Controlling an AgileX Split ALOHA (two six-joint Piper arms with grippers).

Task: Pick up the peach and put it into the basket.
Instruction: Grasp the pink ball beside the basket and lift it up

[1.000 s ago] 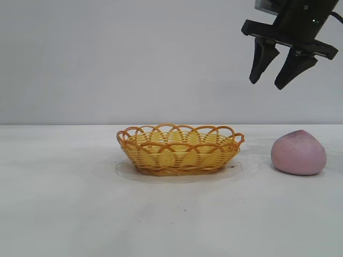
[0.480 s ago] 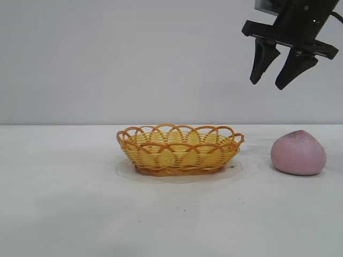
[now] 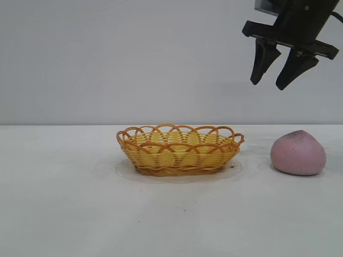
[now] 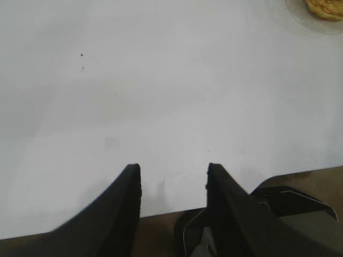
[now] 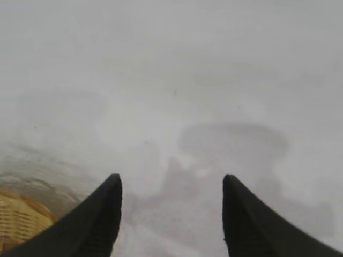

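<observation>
Peach on table beside basket, outside it.

Pink peach rests on the table, apart from the empty (yellow-orange wicker) basket

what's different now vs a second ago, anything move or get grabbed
Only the left gripper has moved, sideways. The right gripper has stayed still, high in the air and open, holding nothing. The peach lies on the table to the right of the basket, apart from it, and neither has moved. Nothing was grabbed or let go. The left gripper hangs open over bare table.
</observation>
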